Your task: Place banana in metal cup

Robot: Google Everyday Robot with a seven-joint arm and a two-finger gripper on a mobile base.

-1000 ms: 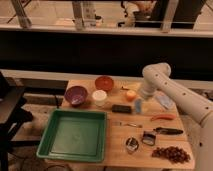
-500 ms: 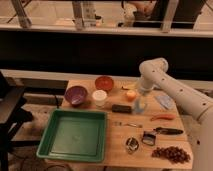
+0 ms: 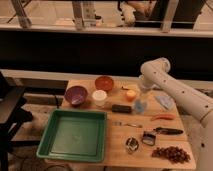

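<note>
At the back of a cluttered wooden surface [image 3: 116,145], the robot's arm [image 3: 172,89] has eased slightly left and rearward over the past second. This has carried its pincer [image 3: 142,95] closer to the banana [image 3: 127,88]. Nothing on the surface has shifted in that time, and the jaws have stayed wide, gripping nothing. The change suggests the task is still in its approach stage: the fruit is not yet grasped and the carry to the metal cup [image 3: 132,144] has not begun. The banana lies near the rear edge, just behind an orange cup [image 3: 131,95], its dark stem tip pointing left in view. It sits just left of the pincer and a little lower, and the two do not touch yet. A blue cup [image 3: 140,106] stands directly in front of the pincer. The metal cup waits well apart, near the front edge, just right of the green tray [image 3: 73,114].
</note>
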